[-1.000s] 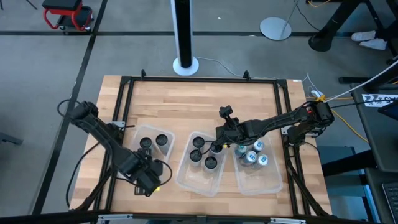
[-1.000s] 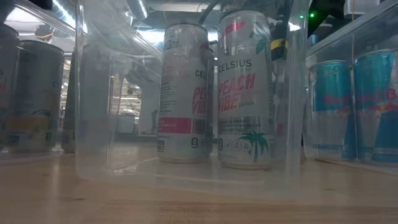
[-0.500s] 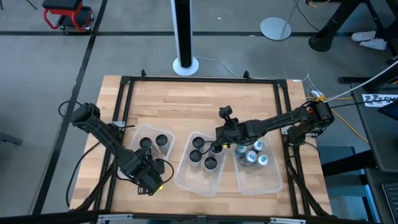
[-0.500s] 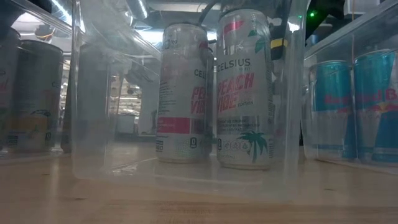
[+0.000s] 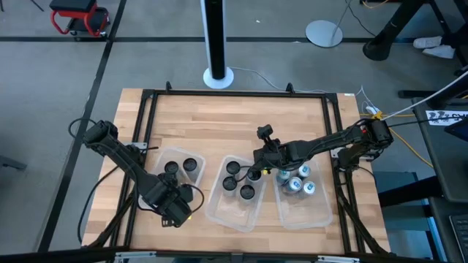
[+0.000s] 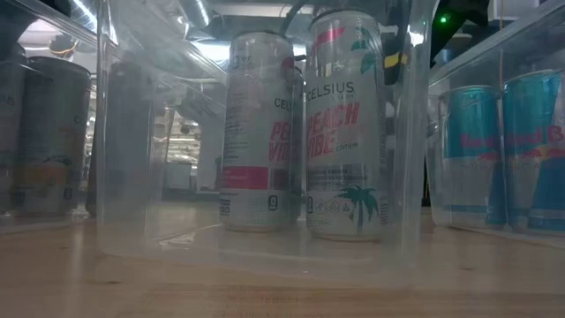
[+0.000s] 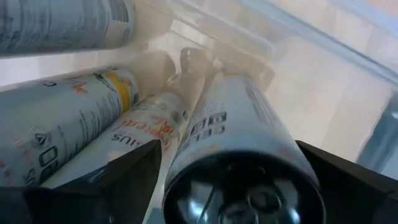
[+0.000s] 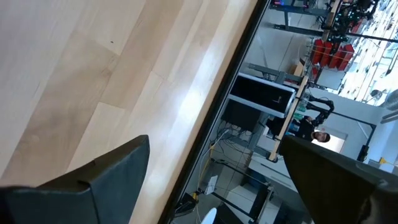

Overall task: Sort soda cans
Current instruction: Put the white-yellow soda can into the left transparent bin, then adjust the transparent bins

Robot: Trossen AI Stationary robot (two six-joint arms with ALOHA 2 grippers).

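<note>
The soda cans (image 5: pixel 238 183) stand upright, long axes vertical, in three clear bins (image 5: pixel 232 216) on the counter (image 5: pixel 234 124). The left claw (image 5: pixel 174 208), jaws wide, straddles one can (image 7: pixel 242 162) at the left bin's near end. The right claw (image 5: pixel 257 172) gapes wide above bare wood beyond the far ends of the middle and right bins.

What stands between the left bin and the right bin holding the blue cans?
In the high view, the middle bin with dark-topped cans sits between the left bin and the right bin of blue cans.
</note>
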